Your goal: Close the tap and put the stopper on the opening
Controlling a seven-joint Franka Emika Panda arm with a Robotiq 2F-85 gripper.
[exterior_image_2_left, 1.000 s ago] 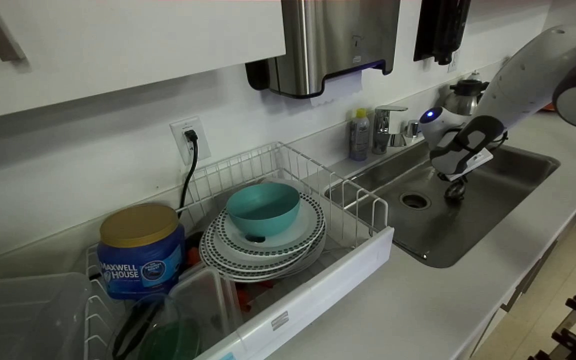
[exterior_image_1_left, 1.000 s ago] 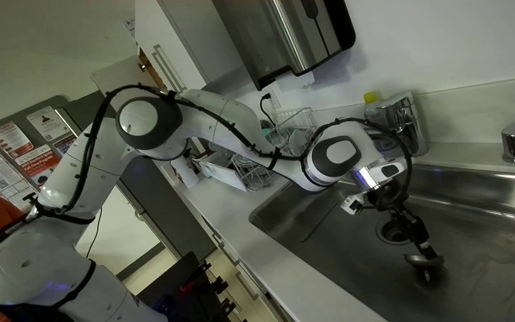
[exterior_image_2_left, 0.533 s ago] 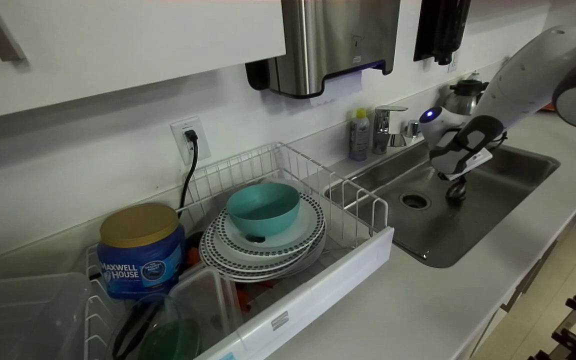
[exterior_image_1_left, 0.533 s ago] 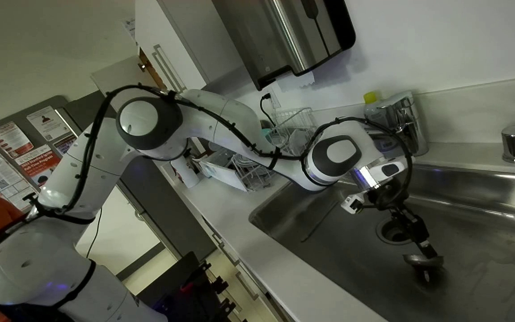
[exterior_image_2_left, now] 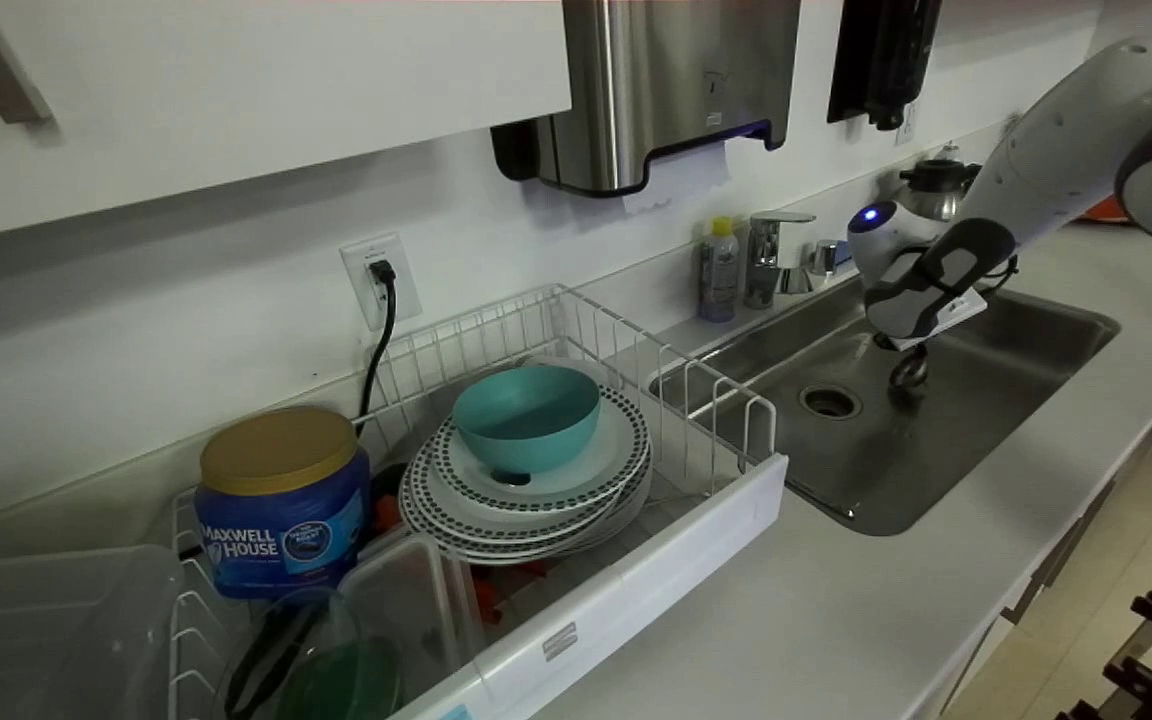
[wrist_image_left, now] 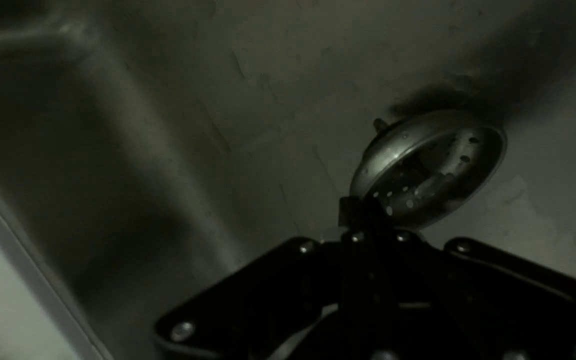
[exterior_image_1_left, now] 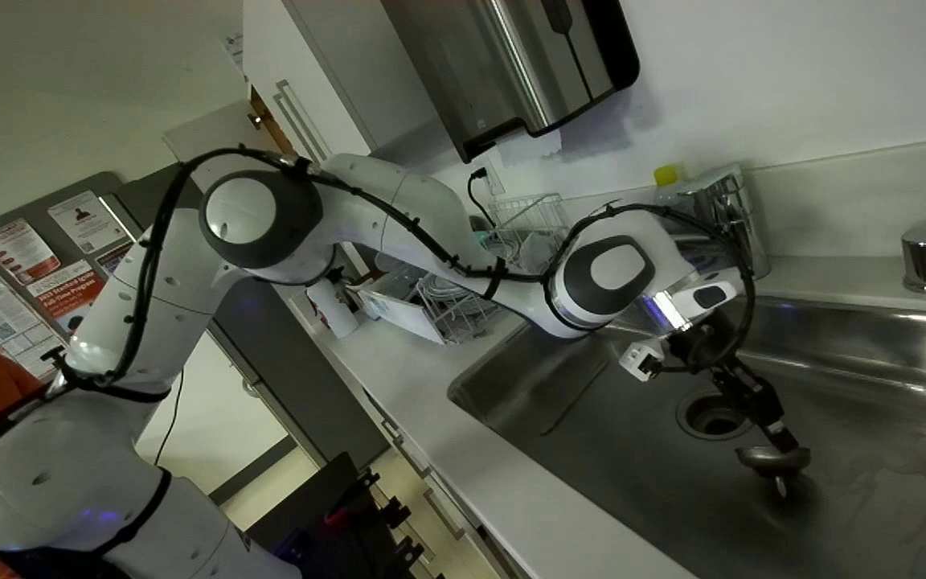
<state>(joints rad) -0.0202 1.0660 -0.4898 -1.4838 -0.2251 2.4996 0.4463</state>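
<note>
Now: gripper point(wrist_image_left: 363, 209) clamped on the rim of the stopper point(wrist_image_left: 429, 171), held tilted over the sink floor point(exterior_image_1_left: 648, 462); drain opening point(exterior_image_1_left: 714, 416) at the stopper's ten o'clock in an exterior view; tap point(exterior_image_1_left: 734, 206) near twelve.

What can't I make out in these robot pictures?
Stopper: in the wrist view, the gripper hides part of its rim.
Tap: in an exterior view, too small to tell whether it drips.
Metal jug: in an exterior view, partly hidden by the arm, itself cut off by the right edge.
Bottle: in an exterior view, label too blurred to read.
</note>
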